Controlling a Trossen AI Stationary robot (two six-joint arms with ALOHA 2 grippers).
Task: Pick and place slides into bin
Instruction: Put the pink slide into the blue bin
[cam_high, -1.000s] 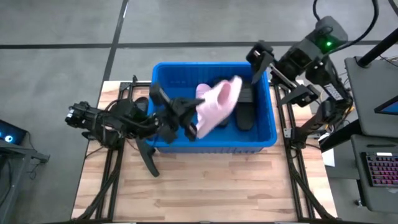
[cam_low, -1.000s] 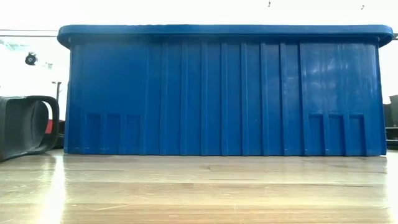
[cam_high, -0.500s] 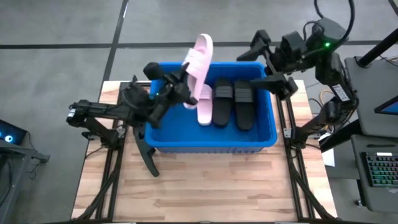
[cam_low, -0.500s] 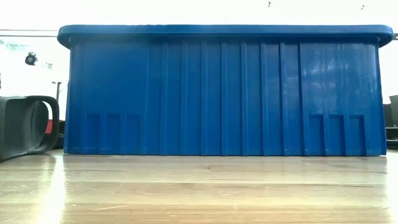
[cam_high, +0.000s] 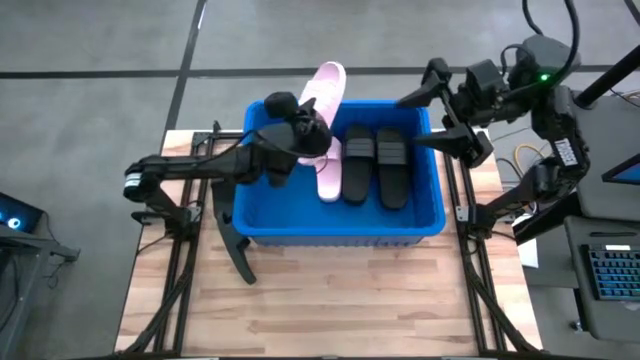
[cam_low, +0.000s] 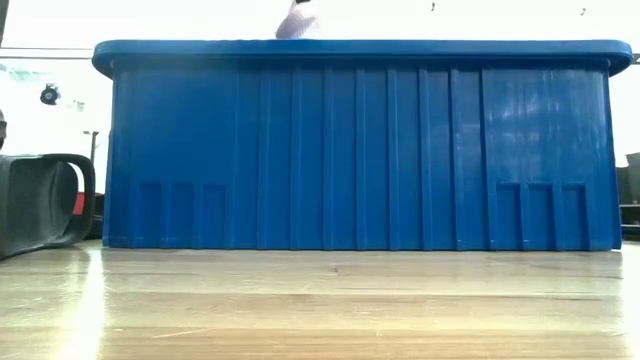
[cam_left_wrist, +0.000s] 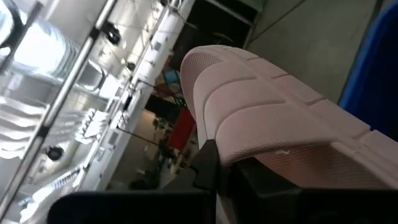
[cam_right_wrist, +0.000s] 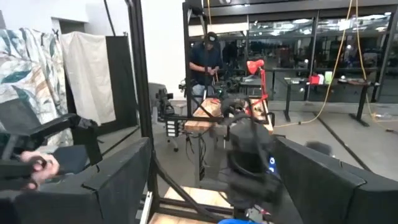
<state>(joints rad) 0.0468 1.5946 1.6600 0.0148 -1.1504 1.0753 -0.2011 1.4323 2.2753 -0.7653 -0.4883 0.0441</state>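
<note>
A pink slide (cam_high: 325, 105) is clamped in the left gripper (cam_high: 305, 135) above the blue bin (cam_high: 300, 215) — only its tip (cam_low: 297, 20) is seen from table level. The right gripper (cam_high: 440, 100) is held spread open, empty, beside the bin — two black slides (cam_high: 375, 165) are shown inside only from above.

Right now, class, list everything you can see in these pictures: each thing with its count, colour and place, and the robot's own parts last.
Bright blue rectangular plastic bin: one, on the table's far half.
Black rubber slides: two, side by side inside the bin.
Light pink rubber slide in the bin: one, beside the black pair.
Light pink rubber slide held up: one, over the bin's far rim.
Black slide on the table: one, left of the bin in the low view.
Wooden table: one, light brown.
Left pincer: shut on the raised pink slide.
Right pincer: open, by the bin's far right corner.
</note>
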